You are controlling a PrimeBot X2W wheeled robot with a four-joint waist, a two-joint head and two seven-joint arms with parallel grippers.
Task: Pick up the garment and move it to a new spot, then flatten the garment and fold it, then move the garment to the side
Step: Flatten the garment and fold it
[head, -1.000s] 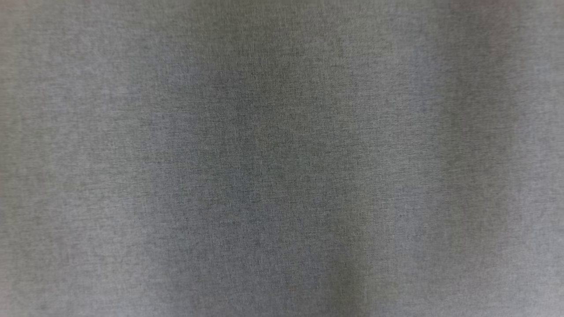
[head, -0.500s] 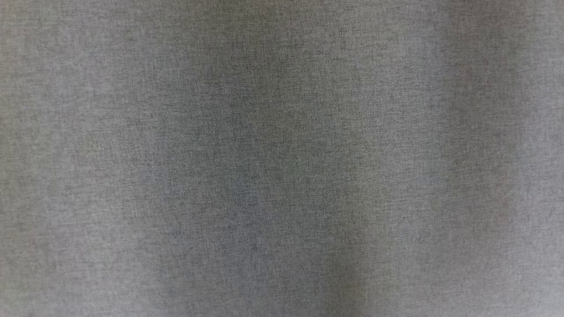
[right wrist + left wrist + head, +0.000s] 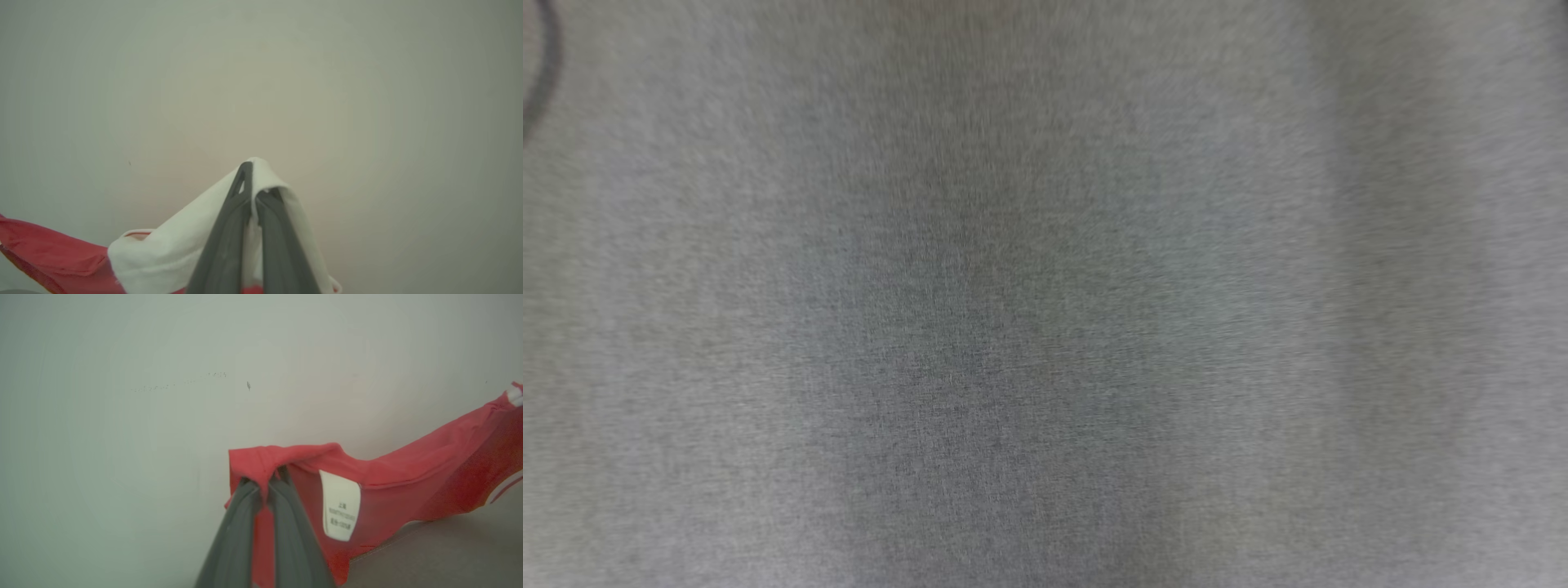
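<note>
Garment (image 3: 408,477) is red and white, with sewn-in label (image 3: 340,504).

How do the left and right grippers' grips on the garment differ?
The left gripper pinches a red part of the garment; the right gripper pinches a white part. A label hangs beside the left gripper; cloth drapes over the right gripper's tips. Both are shut on it.

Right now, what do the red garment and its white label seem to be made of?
The garment looks like thin, soft matte fabric, probably a knit: it sags and creases where it hangs. The label looks like smoother, stiffer woven or printed tape, since it hangs flat with dark text; which one, I cannot tell.
</note>
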